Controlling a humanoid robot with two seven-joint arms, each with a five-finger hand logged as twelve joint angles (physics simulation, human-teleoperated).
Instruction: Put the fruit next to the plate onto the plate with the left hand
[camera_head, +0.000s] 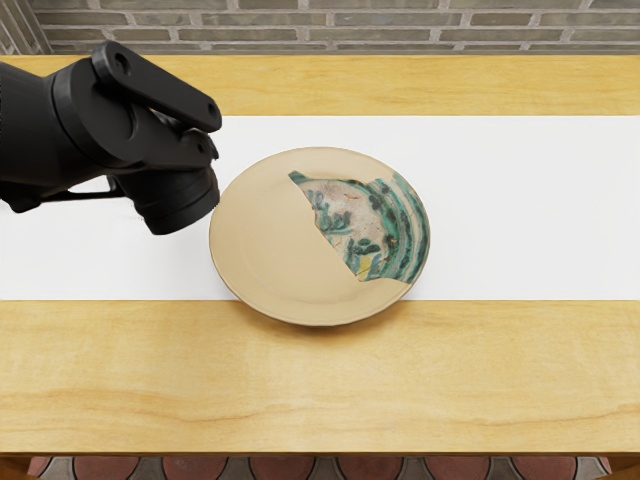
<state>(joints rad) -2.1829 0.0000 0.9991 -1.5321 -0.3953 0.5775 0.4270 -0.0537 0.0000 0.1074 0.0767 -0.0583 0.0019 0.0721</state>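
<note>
Reddish floor tiles (300, 468) show in a thin strip below the table's near edge. Beyond them comes a broad band of bare pale wood, the near side of the table (320, 380). A white runner (520, 210) crosses the table from its left edge to its right edge, covering the middle. The plate (270, 250) sits at the table's centre, mostly on the runner, its near rim reaching just over the runner's near border onto the wood. It is tan, with a green and cream painted patch on its right half.

Just beside the plate's left rim hangs the left hand (178, 195), a black bulk over the runner. Whether it is spread, curled or clamped on anything cannot be told from this angle. The left arm (50, 130) enters from the table's left edge. No fruit shows anywhere, and I cannot tell whether it lies hidden under the hand. Past the far strip of wood stands a grey brick wall (400, 25).
</note>
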